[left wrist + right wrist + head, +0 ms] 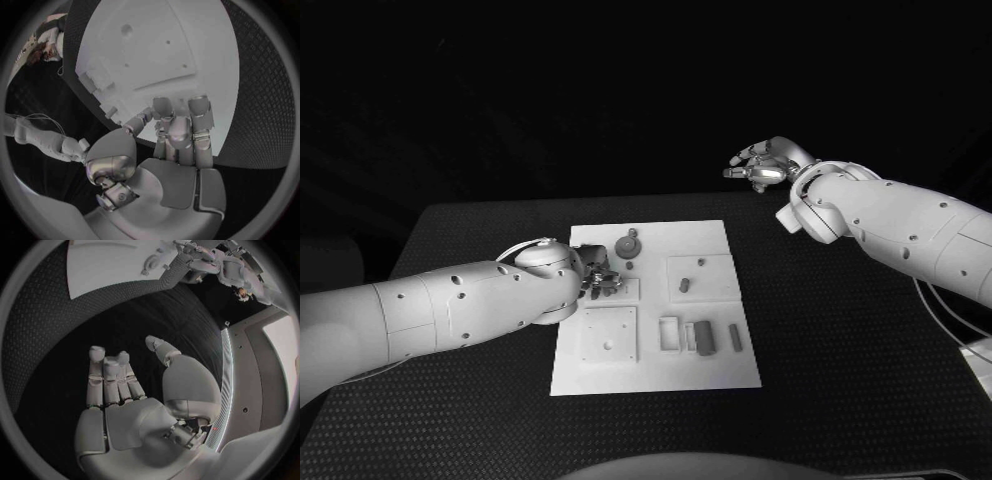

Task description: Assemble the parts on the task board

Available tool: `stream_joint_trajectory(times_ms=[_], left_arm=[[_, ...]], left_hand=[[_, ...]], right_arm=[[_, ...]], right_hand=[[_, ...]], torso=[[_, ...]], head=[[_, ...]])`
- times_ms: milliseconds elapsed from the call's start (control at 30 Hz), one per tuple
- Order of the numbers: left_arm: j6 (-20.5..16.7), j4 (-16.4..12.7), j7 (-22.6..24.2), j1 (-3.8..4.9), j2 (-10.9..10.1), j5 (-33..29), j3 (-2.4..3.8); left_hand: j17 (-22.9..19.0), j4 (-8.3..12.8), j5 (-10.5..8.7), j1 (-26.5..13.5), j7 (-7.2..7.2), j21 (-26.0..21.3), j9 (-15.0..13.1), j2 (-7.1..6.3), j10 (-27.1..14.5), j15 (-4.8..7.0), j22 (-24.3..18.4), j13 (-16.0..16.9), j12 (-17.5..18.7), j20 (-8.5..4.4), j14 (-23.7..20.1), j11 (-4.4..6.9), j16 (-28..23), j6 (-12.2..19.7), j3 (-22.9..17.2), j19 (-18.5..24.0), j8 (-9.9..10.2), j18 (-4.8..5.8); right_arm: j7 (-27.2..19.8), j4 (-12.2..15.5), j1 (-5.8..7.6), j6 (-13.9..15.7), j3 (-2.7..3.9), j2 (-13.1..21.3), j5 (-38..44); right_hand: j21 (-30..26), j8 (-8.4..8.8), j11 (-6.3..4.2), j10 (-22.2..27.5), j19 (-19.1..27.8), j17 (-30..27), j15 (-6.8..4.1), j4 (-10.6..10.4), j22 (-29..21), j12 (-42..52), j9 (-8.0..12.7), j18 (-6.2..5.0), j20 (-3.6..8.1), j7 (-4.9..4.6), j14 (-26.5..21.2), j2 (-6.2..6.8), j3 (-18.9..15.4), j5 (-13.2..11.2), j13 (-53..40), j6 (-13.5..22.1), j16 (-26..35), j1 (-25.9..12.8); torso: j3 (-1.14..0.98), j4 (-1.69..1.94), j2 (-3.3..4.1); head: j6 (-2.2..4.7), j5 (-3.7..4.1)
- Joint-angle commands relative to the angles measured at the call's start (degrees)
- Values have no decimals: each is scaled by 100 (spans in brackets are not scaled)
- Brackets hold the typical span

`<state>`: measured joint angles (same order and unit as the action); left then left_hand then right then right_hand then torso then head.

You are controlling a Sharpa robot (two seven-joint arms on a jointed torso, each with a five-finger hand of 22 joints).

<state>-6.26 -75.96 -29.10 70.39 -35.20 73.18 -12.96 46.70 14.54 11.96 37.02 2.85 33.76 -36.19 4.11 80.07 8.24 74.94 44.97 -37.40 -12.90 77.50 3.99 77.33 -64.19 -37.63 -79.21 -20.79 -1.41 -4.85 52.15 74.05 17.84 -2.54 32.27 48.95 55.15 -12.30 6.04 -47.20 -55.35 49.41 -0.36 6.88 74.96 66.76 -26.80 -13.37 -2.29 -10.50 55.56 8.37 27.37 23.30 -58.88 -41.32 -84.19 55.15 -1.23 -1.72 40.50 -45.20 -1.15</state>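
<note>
Head view: the task board (718, 250) lies lengthwise in the middle of the black table (848, 340), its near short edge toward the robot and its far edge short of the table's far edge. Bare table runs along both long sides of the board; the strip on the right is wider and has nothing on it. A thin cable (949, 315) crosses the table's right margin.

Parts on the board: a round knobbed part (630, 245) near the far left corner, a small part (685, 285) in the square recess right of centre, and two upright narrow parts (705, 338) (736, 337) in the near right area beside a white block (669, 333). A square plate with a centre hole (609, 335) sits near left.

Left hand (600, 280): over the board's left edge, arm coming in low across the table's left side. In the left wrist view the left hand (178, 137) has its fingers (200, 112) bent, a middle one curled in toward the palm, tips just above the white board (150, 55), thumb out to one side. Whether it holds a small piece cannot be told.

Right hand (764, 168): raised beyond the table's far right corner, well apart from the board. The right wrist view shows the right hand (134, 390) with fingers (103, 375) extended together, thumb apart, palm bare, holding nothing; the board (112, 262) lies far ahead of it.
</note>
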Motion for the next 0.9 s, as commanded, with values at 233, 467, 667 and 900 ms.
stream_joint_trajectory(times_ms=[233, 467, 667, 900], left_arm=[[304, -12, 28, -90, 17, -123, -58], [291, 25, 15, -90, 8, -123, -58], [279, 49, 12, -90, -6, -123, -57], [240, 64, 18, -90, -11, -123, -56]], left_hand=[[-27, -120, -118, -135, -85, -43, 37, 25, -29, 205, 94, -17, -15, -134, -231, 22, 55, -132, 98, -86, 20, -89], [-31, -116, -133, -133, -86, -44, 37, 4, -30, 206, 96, -18, -15, -136, -234, 23, 59, -130, 100, -85, 21, -90], [-38, -125, -158, -141, -87, -46, 36, -50, -30, 207, 97, -20, -16, -138, -238, 24, 65, -131, 113, -84, 23, -92], [-53, -83, -153, -44, -88, -44, 31, 84, -29, 209, 102, -23, -20, -140, -242, 26, 81, -133, 58, -87, 23, -94]], right_arm=[[-29, 8, -2, -70, 3, 1, 34], [-27, 8, -3, -76, 3, 15, 34], [-29, 11, -4, -77, 3, 18, 34], [-30, 6, -8, -77, 3, 18, 34]], right_hand=[[-34, -26, -10, 47, 41, -8, 16, 20, 85, 37, 12, -162, -10, -181, -38, -30, -10, 15, 12, -4, -22, -43], [-34, -27, -10, 48, 41, -9, 17, 21, 85, 38, 14, -163, -10, -182, -39, -30, -9, 15, 13, -3, -23, -43], [-34, -28, -9, 49, 41, -10, 17, 20, 85, 39, 15, -163, -10, -182, -40, -29, -10, 15, 15, -2, -24, -46], [-35, -29, -9, 50, 41, -11, 18, 19, 86, 40, 17, -162, -10, -183, -41, -30, -10, 15, 17, -1, -24, -48]], torso=[[-2, -1, 0], [0, -2, -1], [2, 1, -1], [2, -1, 0]], head=[[1, 3], [1, 9], [9, 17], [12, 18]])
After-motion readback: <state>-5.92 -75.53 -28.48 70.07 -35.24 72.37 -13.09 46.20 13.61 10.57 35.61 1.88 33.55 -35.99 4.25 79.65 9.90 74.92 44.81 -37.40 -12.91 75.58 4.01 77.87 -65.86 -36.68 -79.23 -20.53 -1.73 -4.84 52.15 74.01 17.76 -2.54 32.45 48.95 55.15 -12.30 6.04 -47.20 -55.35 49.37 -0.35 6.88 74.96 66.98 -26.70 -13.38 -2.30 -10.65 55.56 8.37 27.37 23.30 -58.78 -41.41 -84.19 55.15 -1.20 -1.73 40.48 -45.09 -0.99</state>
